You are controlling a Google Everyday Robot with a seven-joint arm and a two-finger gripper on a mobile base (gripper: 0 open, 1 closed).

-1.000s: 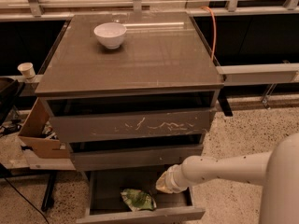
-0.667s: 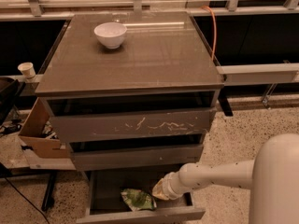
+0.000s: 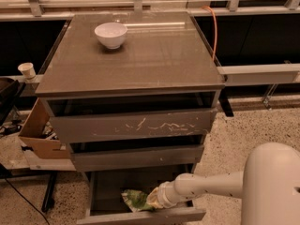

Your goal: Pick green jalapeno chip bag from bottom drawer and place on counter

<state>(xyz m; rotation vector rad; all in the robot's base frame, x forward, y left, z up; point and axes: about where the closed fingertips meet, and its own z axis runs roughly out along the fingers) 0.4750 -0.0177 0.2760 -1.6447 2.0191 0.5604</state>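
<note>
Since a second ago the arm (image 3: pixel 211 185) has come down and swung left, so the gripper (image 3: pixel 153 199) now sits inside the open bottom drawer (image 3: pixel 140 216), right at the near edge of the green jalapeno chip bag (image 3: pixel 134 200). The bag has not shifted. It lies crumpled on the drawer floor, left of centre, just behind the low front panel. The tip of the gripper meets the bag's right side, and I cannot tell from here whether the claw is wide, narrow or already closed on it; the wrist cuff and the bag hide that end.

The arm reaches in from the lower right, almost level, over the drawer's front right corner. Above it, the middle drawer (image 3: pixel 136 157) and the scratched top drawer (image 3: pixel 133 125) both stand slightly ajar. The counter (image 3: pixel 154 60) carries a white bowl (image 3: pixel 111 34) near its back left. A cardboard box (image 3: pixel 40 135) rests against the cabinet's left side, with a paper cup (image 3: pixel 26 70) above it, and an orange cable (image 3: pixel 214 32) runs down behind the right back corner.
</note>
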